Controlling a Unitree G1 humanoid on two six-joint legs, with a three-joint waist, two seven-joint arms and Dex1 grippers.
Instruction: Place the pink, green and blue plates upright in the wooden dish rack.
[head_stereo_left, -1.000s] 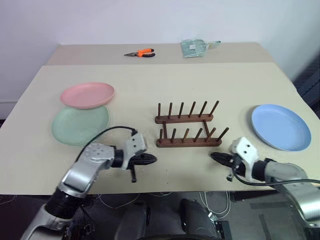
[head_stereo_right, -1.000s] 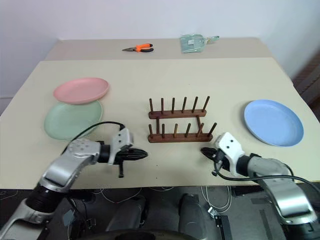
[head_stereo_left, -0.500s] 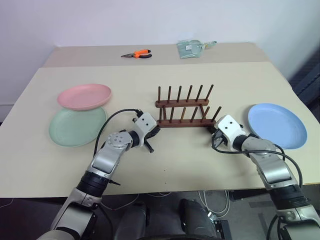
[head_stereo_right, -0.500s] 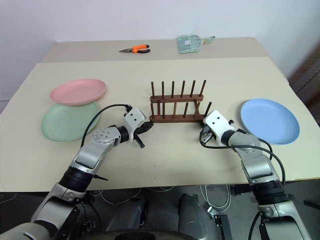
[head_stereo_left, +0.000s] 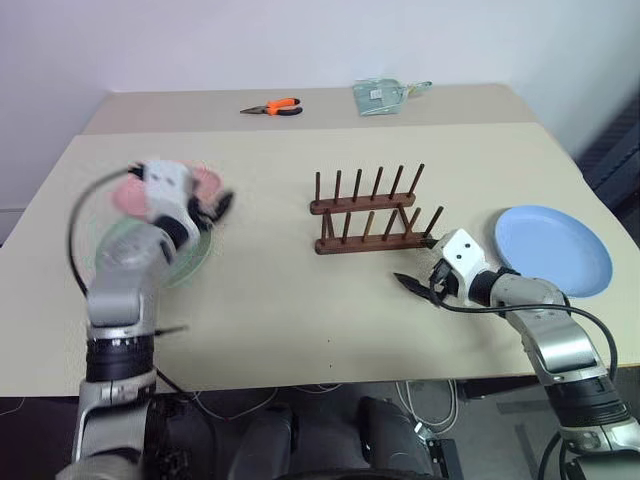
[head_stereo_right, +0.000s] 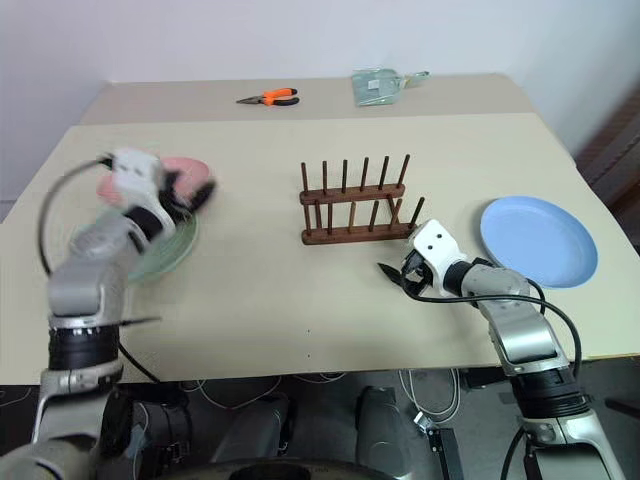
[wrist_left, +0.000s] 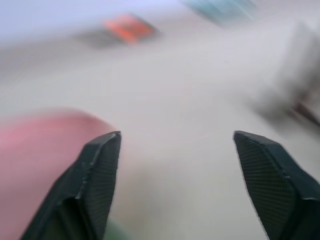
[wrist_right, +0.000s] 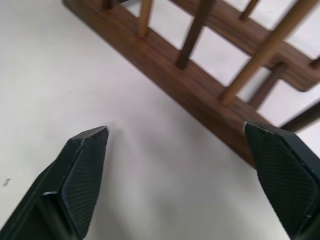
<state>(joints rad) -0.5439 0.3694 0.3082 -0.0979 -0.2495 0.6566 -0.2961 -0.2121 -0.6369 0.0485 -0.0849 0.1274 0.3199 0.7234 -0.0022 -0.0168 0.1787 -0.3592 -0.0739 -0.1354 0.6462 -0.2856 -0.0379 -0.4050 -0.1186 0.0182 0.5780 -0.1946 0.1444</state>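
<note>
We found the dark-brown wooden pegged dish rack (head_stereo_left: 372, 215) empty; the pink (head_stereo_right: 190, 170), green (head_stereo_right: 172, 250) and blue (head_stereo_left: 552, 250) round matte plates lay on the counter (head_stereo_left: 300, 310); both claws, left (wrist_left: 175, 165) and right (wrist_right: 185, 170), were spread.

Lab: bare table (head_stereo_left: 300, 300); pliers (head_stereo_left: 272, 107)

Wooden dish rack (head_stereo_left: 369, 212) mid-table: dark brown, two parallel rails, thin upright pegs, no plates in it. Pink plate (head_stereo_right: 190, 170) far left, flat, partly hidden behind my left arm, its near edge overlapping green plate (head_stereo_left: 190, 262). Green plate just nearer, flat, mostly hidden. Blue plate (head_stereo_left: 553, 250) flat on right, well apart from rack.
</note>
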